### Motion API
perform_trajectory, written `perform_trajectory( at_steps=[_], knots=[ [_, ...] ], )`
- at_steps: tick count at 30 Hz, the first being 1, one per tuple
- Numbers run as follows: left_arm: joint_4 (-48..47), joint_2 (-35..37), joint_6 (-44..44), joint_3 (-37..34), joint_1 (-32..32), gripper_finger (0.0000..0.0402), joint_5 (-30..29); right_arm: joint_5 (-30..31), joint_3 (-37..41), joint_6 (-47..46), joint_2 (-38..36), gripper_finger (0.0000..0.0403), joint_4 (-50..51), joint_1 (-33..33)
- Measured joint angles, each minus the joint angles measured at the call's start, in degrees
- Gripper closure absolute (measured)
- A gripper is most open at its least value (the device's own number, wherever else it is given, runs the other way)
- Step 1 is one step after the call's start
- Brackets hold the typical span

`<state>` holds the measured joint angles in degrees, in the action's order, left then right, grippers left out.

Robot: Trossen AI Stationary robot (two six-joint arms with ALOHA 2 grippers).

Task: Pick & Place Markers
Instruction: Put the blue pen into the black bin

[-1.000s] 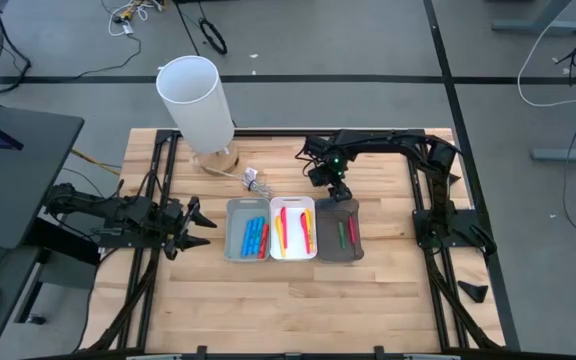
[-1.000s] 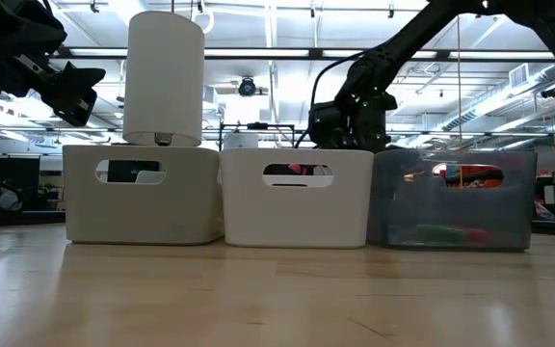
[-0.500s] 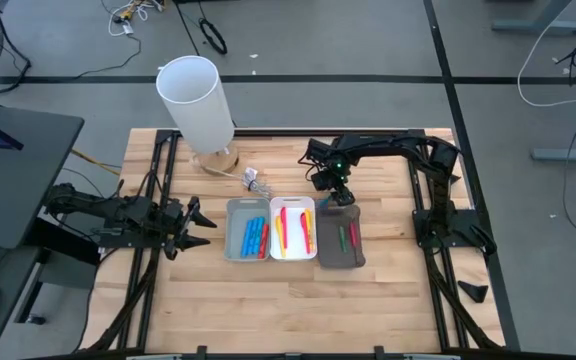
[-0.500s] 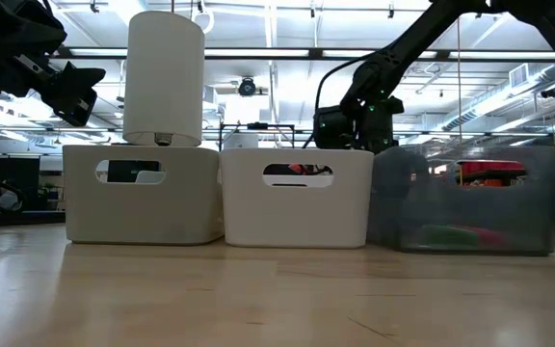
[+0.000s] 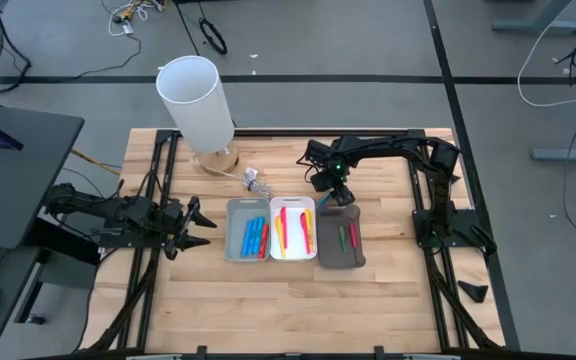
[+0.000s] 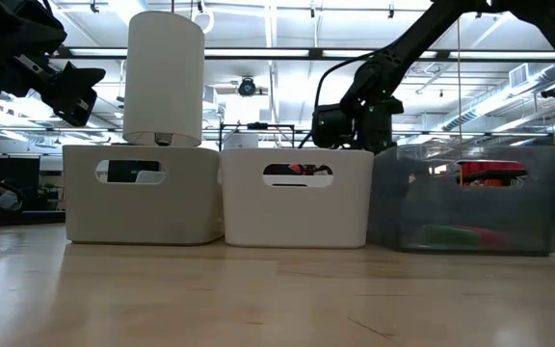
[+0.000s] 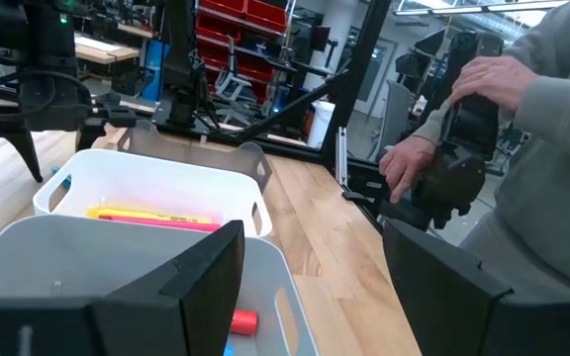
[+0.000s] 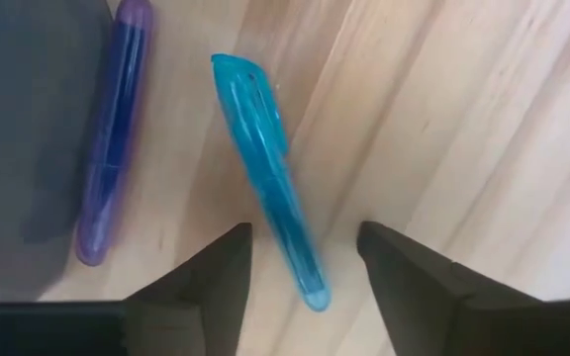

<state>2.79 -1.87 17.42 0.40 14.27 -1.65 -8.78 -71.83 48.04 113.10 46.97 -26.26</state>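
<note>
My right gripper (image 5: 334, 196) points down at the table just beyond the far end of the dark grey tray (image 5: 340, 240), which holds a green and a red marker. In the right wrist view it is open (image 8: 303, 229), with a light blue marker (image 8: 270, 178) lying flat on the wood between its fingers, untouched. A purple marker (image 8: 112, 138) lies beside it, along the dark tray's wall. A white tray (image 5: 293, 228) holds yellow and red markers, and a light grey tray (image 5: 248, 230) holds blue ones. My left gripper (image 5: 203, 224) waits open at the table's left.
A tall white cylinder (image 5: 196, 100) stands on a wooden base at the far left. A small crumpled thing (image 5: 253, 180) lies near it. The three trays stand side by side mid-table. A person (image 7: 522, 119) shows beyond the table's right edge in the left wrist view.
The dark grey tray has slid a little toward the table's near edge, and its near end now sticks out past the white tray's. My right gripper has dipped slightly lower.
</note>
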Motion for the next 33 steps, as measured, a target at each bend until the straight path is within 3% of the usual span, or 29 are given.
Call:
perform_trajectory(
  at_steps=[14, 23, 33],
  knots=[
    [0.0, 0.0, 0.0, 0.0, 0.0, 0.0154, 0.0, 0.0, -0.1, -0.7, 0.1, 0.0387, -1.0, -0.3],
    [0.0, 0.0, 0.0, 0.0, 0.0, 0.0154, 0.0, -2.5, 0.2, -6.7, -1.6, 0.0389, -0.7, -2.2],
    [0.0, 0.0, 0.0, 0.0, 0.0, 0.0154, 0.0, -2.8, 0.2, -15.8, -9.4, 0.0392, 2.8, -4.4]
  ],
)
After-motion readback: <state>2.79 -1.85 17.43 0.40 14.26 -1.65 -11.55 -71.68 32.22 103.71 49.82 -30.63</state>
